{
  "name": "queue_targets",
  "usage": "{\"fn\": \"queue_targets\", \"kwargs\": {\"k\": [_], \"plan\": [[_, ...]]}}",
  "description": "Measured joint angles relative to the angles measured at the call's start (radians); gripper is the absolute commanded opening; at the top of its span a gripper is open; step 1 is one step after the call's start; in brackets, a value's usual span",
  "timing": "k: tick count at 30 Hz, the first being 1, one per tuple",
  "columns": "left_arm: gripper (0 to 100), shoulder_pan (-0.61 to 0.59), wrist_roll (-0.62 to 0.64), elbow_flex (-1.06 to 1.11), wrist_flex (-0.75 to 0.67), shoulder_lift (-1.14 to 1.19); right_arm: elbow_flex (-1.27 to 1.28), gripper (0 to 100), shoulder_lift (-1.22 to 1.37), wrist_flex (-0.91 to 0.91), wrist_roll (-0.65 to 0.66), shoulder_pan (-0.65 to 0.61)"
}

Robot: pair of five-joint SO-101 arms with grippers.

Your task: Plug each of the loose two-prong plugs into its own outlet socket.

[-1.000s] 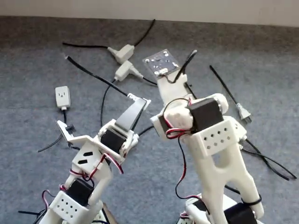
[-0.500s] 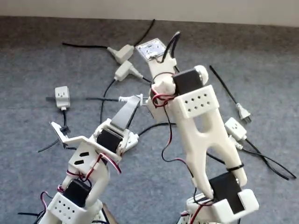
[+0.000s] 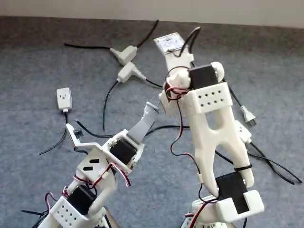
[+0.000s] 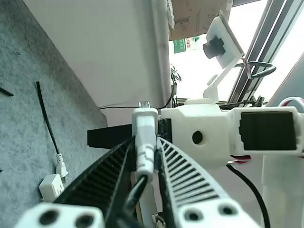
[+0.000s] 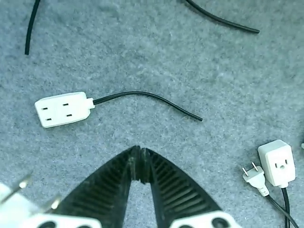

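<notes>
Plug sits clamped in the left gripper above the carpet, prongs leading toward one o'clock from overhead. The nearest socket lies at eleven o'clock. Right gripper is pinched closed, empty.

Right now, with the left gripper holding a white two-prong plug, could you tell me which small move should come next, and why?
Probably open the right gripper and lower it toward the flat white outlet block lying on the grey carpet below. That gripper is shut on nothing, while the left gripper clamps the white two-prong plug with prongs free; the loose block may need steadying.
</notes>
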Motion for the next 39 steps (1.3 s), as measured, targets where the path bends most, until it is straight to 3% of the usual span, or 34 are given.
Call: {"fn": "queue_targets", "kwargs": {"k": [10, 17, 20, 26, 34, 39], "plan": [[1, -0.087, 0.002, -0.017, 0.038, 0.005, 0.018, 0.6, -0.044, 0.000, 0.021, 0.316], [1, -0.169, -0.009, -0.193, 0.342, 0.005, 0.216, 0.6, -0.210, 0.000, 0.104, 0.422], [1, -0.212, -0.078, -0.250, 0.462, 0.003, 0.301, 0.6, -0.265, 0.000, 0.126, 0.439], [1, -0.311, -0.149, -0.324, 0.586, 0.017, 0.431, 0.6, -0.336, 0.000, 0.137, 0.440], [1, -0.402, -0.153, -0.628, 0.624, 0.387, 0.629, 0.6, -0.404, -0.069, 0.137, 0.439], [1, -0.400, -0.189, -0.927, 0.852, 0.755, 0.789, 0.6, -0.440, -0.175, 0.137, 0.437]]}}
